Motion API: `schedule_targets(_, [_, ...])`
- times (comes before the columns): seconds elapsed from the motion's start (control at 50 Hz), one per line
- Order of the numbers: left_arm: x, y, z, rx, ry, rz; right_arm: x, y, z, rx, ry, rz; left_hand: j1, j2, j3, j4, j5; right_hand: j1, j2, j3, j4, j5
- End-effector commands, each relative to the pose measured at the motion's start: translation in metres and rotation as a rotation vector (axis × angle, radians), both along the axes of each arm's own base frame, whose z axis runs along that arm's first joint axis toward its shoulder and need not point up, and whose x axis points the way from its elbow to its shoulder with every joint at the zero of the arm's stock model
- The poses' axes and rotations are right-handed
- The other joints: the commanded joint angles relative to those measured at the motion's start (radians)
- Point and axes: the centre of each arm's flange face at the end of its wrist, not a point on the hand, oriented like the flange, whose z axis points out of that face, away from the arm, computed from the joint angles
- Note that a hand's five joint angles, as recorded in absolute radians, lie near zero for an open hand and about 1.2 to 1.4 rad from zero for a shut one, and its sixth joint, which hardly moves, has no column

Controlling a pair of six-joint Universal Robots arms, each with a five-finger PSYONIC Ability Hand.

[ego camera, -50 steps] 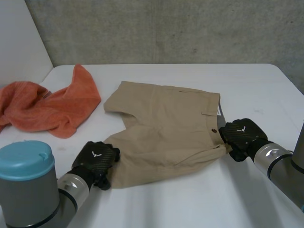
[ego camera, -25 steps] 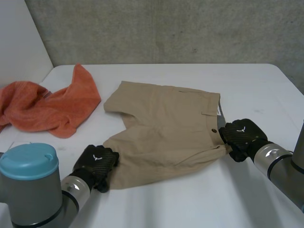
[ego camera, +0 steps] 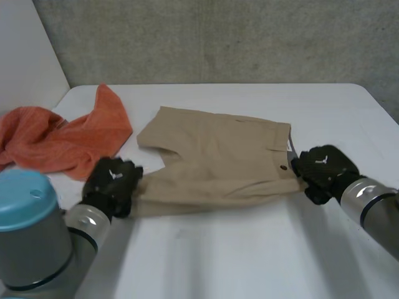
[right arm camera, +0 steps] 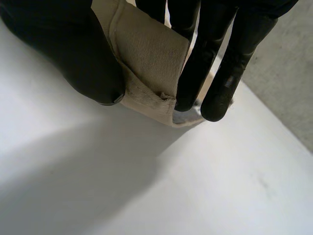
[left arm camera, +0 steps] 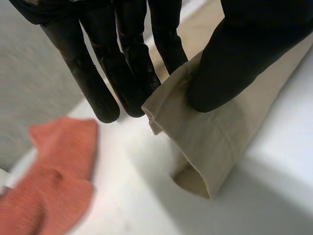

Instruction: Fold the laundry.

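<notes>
Tan shorts point(ego camera: 218, 159) lie flat in the middle of the white table point(ego camera: 249, 261), waistband toward the right. My left hand point(ego camera: 112, 180) pinches the hem of the near leg point(left arm camera: 195, 142) between thumb and fingers point(left arm camera: 122, 73) and holds it lifted off the table. My right hand point(ego camera: 321, 168) grips the near end of the waistband point(right arm camera: 151, 54), thumb on one side of the cloth and fingers point(right arm camera: 195, 63) on the other. The near edge of the shorts hangs taut between both hands.
An orange towel point(ego camera: 59, 140) lies crumpled at the table's left, close beside my left hand; it also shows past the fingers in the left wrist view point(left arm camera: 54, 181). A grey wall point(ego camera: 218, 37) stands behind the table.
My left hand closed on the leg hem and moved up and away from me, lifting the near edge of the shorts. The right hand rose slightly with the waistband.
</notes>
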Motion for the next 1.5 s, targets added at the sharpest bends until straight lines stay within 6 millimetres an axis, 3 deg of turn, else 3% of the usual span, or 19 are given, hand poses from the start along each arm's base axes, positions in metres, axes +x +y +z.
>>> schedule_targets(0.02, [0.01, 0.013, 0.087, -0.203, 0.078, 0.0, -0.006, 0.025, 0.077, -0.096, 0.071, 0.041, 0.264, 0.207, 0.211, 0.2, 0.24, 0.422, 0.226, 0.215, 0.209, 0.255])
schedule_targets(0.12, [0.023, 0.027, 0.141, -0.321, 0.139, 0.013, -0.01, 0.041, 0.143, -0.272, 0.07, 0.044, 0.264, 0.207, 0.211, 0.2, 0.24, 0.422, 0.226, 0.215, 0.209, 0.255])
schedule_targets(0.2, [0.026, 0.028, 0.152, -0.34, 0.149, 0.008, -0.01, 0.042, 0.155, -0.278, 0.076, 0.044, 0.264, 0.207, 0.211, 0.2, 0.24, 0.422, 0.226, 0.215, 0.209, 0.255])
schedule_targets(0.26, [0.022, 0.025, 0.148, -0.324, 0.145, -0.01, -0.009, 0.038, 0.145, -0.215, 0.101, 0.05, 0.264, 0.207, 0.211, 0.2, 0.24, 0.422, 0.226, 0.215, 0.209, 0.255])
schedule_targets(0.34, [0.011, 0.004, 0.116, -0.213, 0.093, -0.026, -0.002, 0.019, 0.106, -0.063, 0.18, 0.089, 0.264, 0.207, 0.211, 0.2, 0.24, 0.422, 0.226, 0.215, 0.209, 0.255])
schedule_targets(0.44, [-0.01, -0.038, 0.066, -0.073, 0.024, -0.026, 0.01, -0.004, 0.069, 0.034, 0.244, 0.097, 0.264, 0.207, 0.211, 0.2, 0.24, 0.422, 0.226, 0.215, 0.209, 0.255])
schedule_targets(0.56, [-0.033, -0.091, 0.044, -0.067, 0.017, -0.013, 0.03, -0.04, 0.048, -0.007, 0.219, 0.034, 0.264, 0.207, 0.211, 0.2, 0.24, 0.422, 0.226, 0.215, 0.209, 0.255])
schedule_targets(0.64, [-0.047, -0.132, 0.068, -0.215, 0.078, 0.02, 0.043, -0.076, 0.063, -0.183, 0.11, -0.019, 0.264, 0.207, 0.211, 0.2, 0.24, 0.422, 0.226, 0.215, 0.209, 0.255])
schedule_targets(0.72, [-0.057, -0.162, 0.128, -0.517, 0.181, 0.036, 0.056, -0.11, 0.112, -0.453, -0.065, -0.063, 0.264, 0.207, 0.211, 0.2, 0.24, 0.422, 0.226, 0.215, 0.209, 0.255])
schedule_targets(0.74, [-0.059, -0.169, 0.154, -0.658, 0.221, 0.046, 0.058, -0.12, 0.137, -0.569, -0.139, -0.085, 0.264, 0.207, 0.211, 0.2, 0.24, 0.422, 0.226, 0.215, 0.209, 0.255])
schedule_targets(0.84, [-0.056, -0.164, 0.223, -1.0, 0.363, 0.09, 0.056, -0.131, 0.201, -0.861, -0.314, -0.153, 0.264, 0.207, 0.211, 0.2, 0.24, 0.422, 0.226, 0.215, 0.209, 0.255])
schedule_targets(0.92, [-0.051, -0.152, 0.248, -1.077, 0.416, 0.112, 0.055, -0.129, 0.225, -0.971, -0.369, -0.164, 0.264, 0.207, 0.211, 0.2, 0.24, 0.422, 0.226, 0.215, 0.209, 0.255])
schedule_targets(1.02, [-0.053, -0.15, 0.221, -0.98, 0.373, 0.098, 0.056, -0.127, 0.215, -0.919, -0.349, -0.153, 0.264, 0.207, 0.211, 0.2, 0.24, 0.422, 0.226, 0.215, 0.209, 0.255])
schedule_targets(1.1, [-0.049, -0.14, 0.19, -0.877, 0.319, 0.087, 0.06, -0.126, 0.186, -0.805, -0.298, -0.114, 0.264, 0.207, 0.211, 0.2, 0.24, 0.422, 0.226, 0.215, 0.209, 0.255])
schedule_targets(1.18, [-0.046, -0.13, 0.139, -0.737, 0.247, 0.074, 0.065, -0.124, 0.14, -0.641, -0.227, -0.042, 0.264, 0.207, 0.211, 0.2, 0.24, 0.422, 0.226, 0.215, 0.209, 0.255])
schedule_targets(1.28, [-0.043, -0.109, 0.07, -0.547, 0.15, 0.044, 0.063, -0.117, 0.048, -0.324, -0.112, -0.015, 0.264, 0.207, 0.211, 0.2, 0.24, 0.422, 0.226, 0.215, 0.209, 0.255])
schedule_targets(1.36, [-0.044, -0.093, 0.02, -0.408, 0.068, 0.016, 0.058, -0.105, -0.004, -0.144, -0.039, -0.016, 0.264, 0.207, 0.211, 0.2, 0.24, 0.422, 0.226, 0.215, 0.209, 0.255])
schedule_targets(1.44, [-0.044, -0.072, -0.009, -0.278, -0.012, -0.022, 0.052, -0.091, -0.023, -0.041, 0.013, -0.016, 0.264, 0.207, 0.211, 0.2, 0.24, 0.422, 0.226, 0.215, 0.209, 0.255])
schedule_targets(1.5, [-0.037, -0.056, -0.011, -0.195, -0.059, -0.031, 0.047, -0.077, -0.022, 0.008, 0.03, -0.008, 0.264, 0.207, 0.211, 0.2, 0.24, 0.422, 0.226, 0.215, 0.209, 0.255])
